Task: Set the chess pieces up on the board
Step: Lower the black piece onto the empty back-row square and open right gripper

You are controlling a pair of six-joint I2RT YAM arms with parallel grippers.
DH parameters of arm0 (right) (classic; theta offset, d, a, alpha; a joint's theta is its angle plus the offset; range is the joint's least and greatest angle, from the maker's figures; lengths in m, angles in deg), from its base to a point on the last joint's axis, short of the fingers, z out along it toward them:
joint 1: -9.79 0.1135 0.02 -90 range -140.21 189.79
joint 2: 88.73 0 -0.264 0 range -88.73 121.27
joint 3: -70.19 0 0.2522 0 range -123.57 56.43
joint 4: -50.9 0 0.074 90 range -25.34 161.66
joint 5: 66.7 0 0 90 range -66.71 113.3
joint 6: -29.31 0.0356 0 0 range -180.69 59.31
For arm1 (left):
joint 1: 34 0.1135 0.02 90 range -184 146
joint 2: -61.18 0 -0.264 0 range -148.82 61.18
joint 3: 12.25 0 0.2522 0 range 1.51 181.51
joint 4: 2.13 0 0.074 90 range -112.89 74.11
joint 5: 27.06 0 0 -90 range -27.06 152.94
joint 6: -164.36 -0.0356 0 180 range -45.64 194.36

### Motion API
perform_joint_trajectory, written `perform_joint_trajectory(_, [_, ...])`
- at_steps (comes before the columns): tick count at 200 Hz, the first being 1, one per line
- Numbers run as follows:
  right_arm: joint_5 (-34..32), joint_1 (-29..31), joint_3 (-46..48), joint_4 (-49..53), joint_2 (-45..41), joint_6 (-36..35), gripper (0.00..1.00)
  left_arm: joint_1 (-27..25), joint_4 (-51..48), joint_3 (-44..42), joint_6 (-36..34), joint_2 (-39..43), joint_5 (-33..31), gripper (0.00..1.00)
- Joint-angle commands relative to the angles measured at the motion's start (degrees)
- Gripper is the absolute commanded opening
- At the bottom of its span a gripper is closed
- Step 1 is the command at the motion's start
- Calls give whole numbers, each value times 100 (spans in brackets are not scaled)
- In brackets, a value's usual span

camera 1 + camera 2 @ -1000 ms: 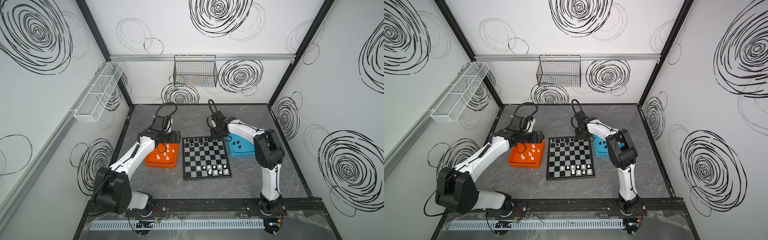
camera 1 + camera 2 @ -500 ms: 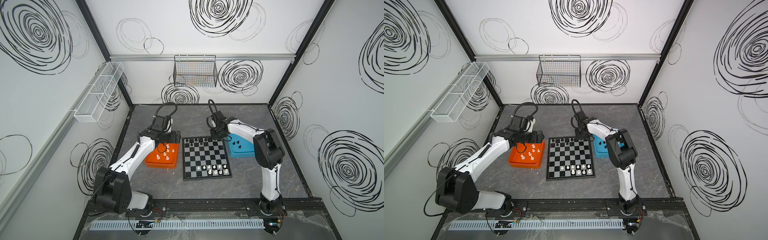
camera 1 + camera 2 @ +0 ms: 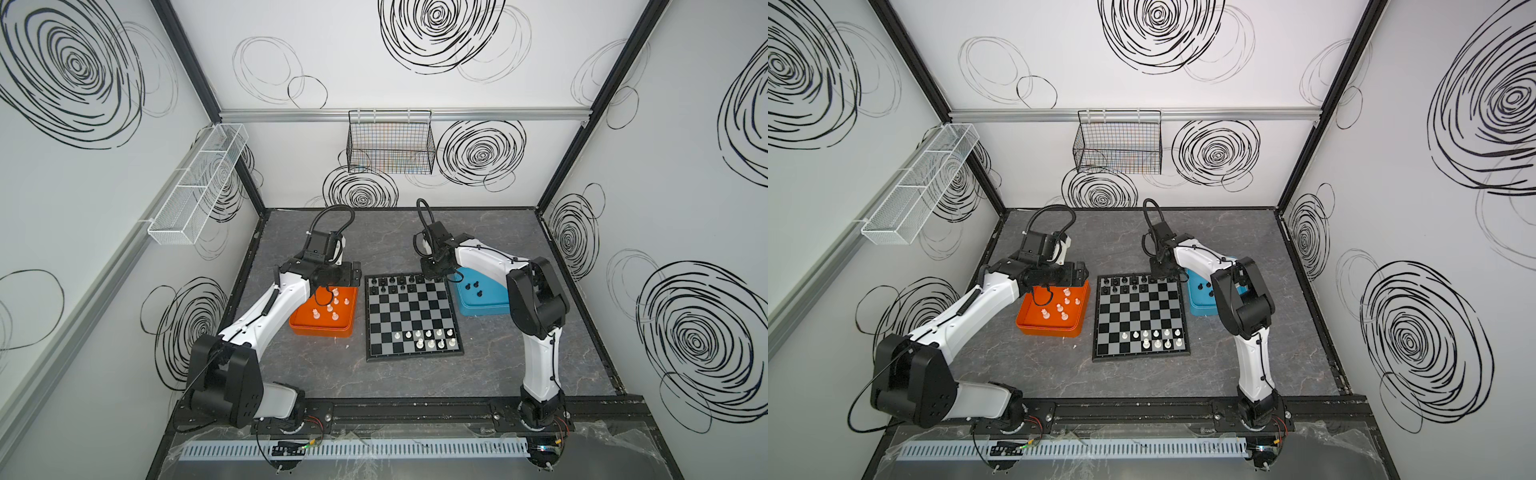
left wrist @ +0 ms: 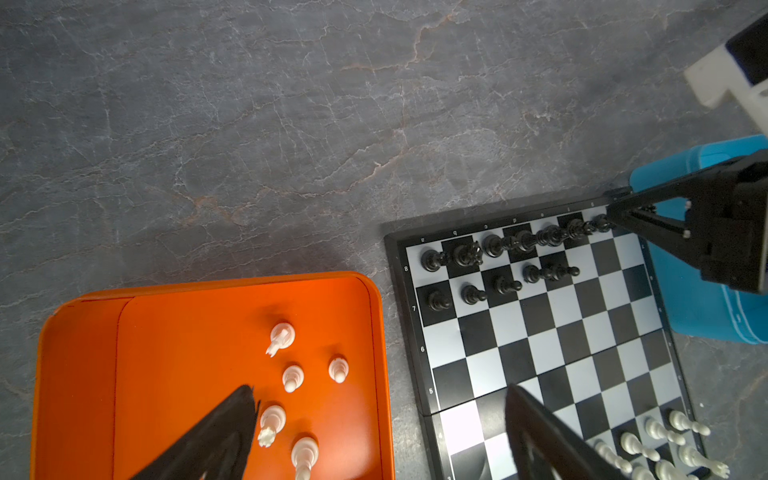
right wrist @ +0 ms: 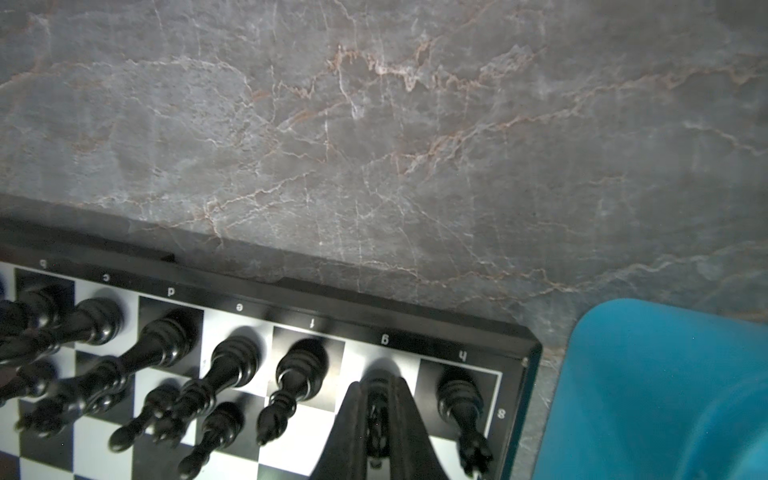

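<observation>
**Ana:** One grey, stone-patterned table carried it all. What lay on it?

**Ben:** The board lay flat in the middle. An orange tray sat just beside the board's left edge. A blue tray sat just beside its right edge, up toward the far corner.

**Ana:** And the grippers?

**Ben:** The left gripper hung over the orange tray, left of the board's far corner. Its jaws were spread wide with nothing between them. The right gripper was down at the board's far right corner. Its jaws were drawn in tight on a black piece, which stood on the g square of the far row.

**Ana:** Where were the chessmen?

**Ben:** The other black pieces filled most of the board's far row, with a few on the row in front. White pieces stood in the two near rows, toward the board's right side. Several loose white pieces were in the orange tray, and three loose black pieces in the blue one.
</observation>
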Motion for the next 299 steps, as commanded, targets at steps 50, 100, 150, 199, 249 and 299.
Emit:
perform_joint_trajectory(50, [-13, 55, 35, 66, 31, 34, 18, 57, 243, -45, 53, -7, 117, 96])
perform_joint_trajectory(100, [5, 85, 45, 59, 10, 38, 19, 49, 251, -90, 68, 34, 123, 96])
perform_joint_trajectory(150, [-74, 95, 38, 134, 6, 64, 19, 52, 252, -91, 70, 44, 127, 96])
perform_joint_trajectory(199, [-184, 93, 57, 172, -9, 98, 19, 51, 269, -110, 89, 44, 147, 96])
perform_joint_trajectory(249, [-184, 95, 40, 179, -37, 103, 21, 50, 277, -127, 94, 63, 156, 96])
perform_joint_trajectory(299, [-222, 117, 23, 201, -90, 93, 28, 50, 287, -118, 107, 62, 174, 96])
